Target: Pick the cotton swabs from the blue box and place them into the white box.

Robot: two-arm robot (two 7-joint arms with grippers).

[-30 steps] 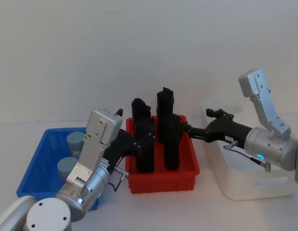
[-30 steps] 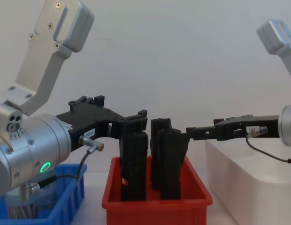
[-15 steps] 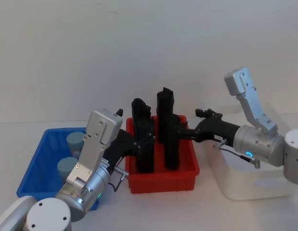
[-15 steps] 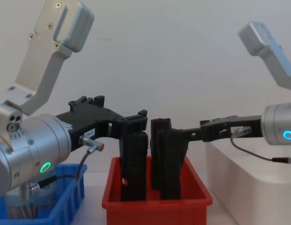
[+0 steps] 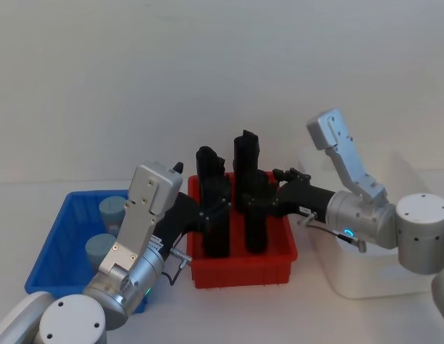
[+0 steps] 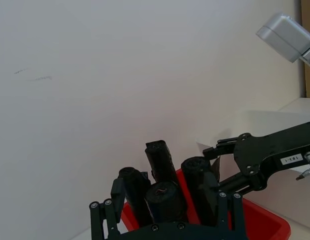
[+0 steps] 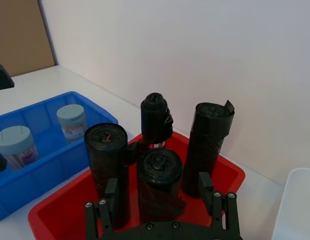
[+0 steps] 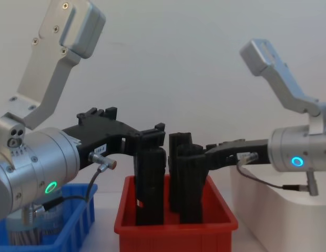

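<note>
cotton swabs (image 5: 112, 208) being left in blue box (image 5: 61, 240), leftward of both spread claws; left claw (image 5: 205, 209) being held nearer than right claw (image 5: 271, 201)

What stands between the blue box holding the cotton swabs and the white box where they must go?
The red bin, packed with tall black rolls, sits directly between the blue box and the white box. The left gripper and right gripper are both at those rolls, so the cotton swabs would likely need lifting over them.
</note>
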